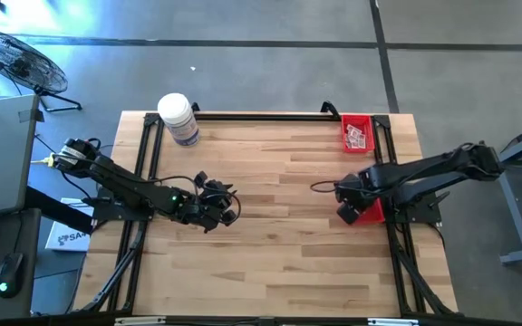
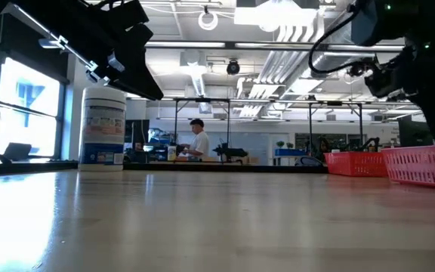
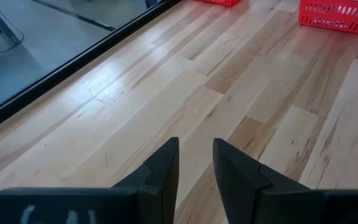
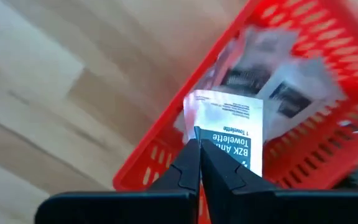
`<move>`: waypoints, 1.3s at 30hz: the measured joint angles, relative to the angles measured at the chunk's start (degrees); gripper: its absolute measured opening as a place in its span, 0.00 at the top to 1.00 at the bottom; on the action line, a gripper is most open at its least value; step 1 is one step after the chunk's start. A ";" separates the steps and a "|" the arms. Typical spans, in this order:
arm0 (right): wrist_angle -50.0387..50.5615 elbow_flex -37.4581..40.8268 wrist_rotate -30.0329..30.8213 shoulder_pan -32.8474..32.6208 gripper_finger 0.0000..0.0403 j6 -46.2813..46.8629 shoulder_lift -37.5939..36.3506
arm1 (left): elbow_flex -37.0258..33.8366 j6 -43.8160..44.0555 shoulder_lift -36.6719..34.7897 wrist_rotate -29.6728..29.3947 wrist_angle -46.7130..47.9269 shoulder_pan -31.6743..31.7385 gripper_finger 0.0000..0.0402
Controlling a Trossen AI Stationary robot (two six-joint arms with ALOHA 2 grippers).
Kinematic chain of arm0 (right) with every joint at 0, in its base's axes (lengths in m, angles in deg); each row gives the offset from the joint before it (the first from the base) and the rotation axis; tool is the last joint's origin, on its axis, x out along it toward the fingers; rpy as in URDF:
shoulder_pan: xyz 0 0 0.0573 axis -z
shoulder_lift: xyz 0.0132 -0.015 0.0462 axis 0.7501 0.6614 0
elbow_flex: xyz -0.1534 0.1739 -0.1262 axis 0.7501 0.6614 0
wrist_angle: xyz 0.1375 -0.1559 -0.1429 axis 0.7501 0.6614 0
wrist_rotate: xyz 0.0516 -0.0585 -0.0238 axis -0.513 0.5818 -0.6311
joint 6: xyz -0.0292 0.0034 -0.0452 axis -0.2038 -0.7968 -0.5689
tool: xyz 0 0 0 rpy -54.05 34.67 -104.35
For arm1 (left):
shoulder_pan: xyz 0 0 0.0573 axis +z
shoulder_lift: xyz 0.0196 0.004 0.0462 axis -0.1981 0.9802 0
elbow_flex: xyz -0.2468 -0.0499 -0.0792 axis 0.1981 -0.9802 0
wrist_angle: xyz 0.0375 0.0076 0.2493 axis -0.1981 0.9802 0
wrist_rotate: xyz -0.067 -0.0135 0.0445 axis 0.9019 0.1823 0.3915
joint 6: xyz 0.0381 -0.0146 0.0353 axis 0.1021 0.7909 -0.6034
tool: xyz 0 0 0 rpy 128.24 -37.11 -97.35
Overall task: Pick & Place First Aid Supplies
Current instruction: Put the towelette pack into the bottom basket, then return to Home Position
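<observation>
My right gripper (image 1: 348, 208) points down over the near red basket (image 1: 373, 214) at the table's right side and is shut on a small white first aid packet (image 4: 229, 121) with dark print. More packets (image 4: 278, 87) lie inside that basket. A second red basket (image 1: 355, 119) at the far right also holds white packets (image 1: 358, 137). My left gripper (image 3: 196, 163) hovers open over bare wood at the table's left middle (image 1: 217, 205), with nothing between its fingers. My right gripper pinches the packet between its two fingers at one edge (image 4: 211, 138), coming from above and pointing down. The rest of the packet sticks out past the fingertips over the basket's inside, above the packets that lie there.
A big white jar with a bluish label (image 1: 178, 119) stands at the far left of the table. A black frame (image 1: 261, 114) runs along the far edge. The middle of the wooden tabletop (image 1: 279, 208) lies between the arms. A person (image 2: 199, 140) stands far off in the room.
</observation>
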 joint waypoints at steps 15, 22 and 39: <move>-11.57 11.71 -1.56 2.30 1.00 -0.22 0.72 | 0.00 0.00 0.00 0.24 -0.02 0.00 0.76; -1.95 4.42 -0.02 2.28 0.97 -0.37 0.72 | 0.00 0.00 0.00 0.24 -0.02 0.00 0.76; 11.41 -12.12 14.05 3.00 0.68 -16.81 -0.12 | 0.00 1.15 -1.99 2.35 0.04 -0.02 0.76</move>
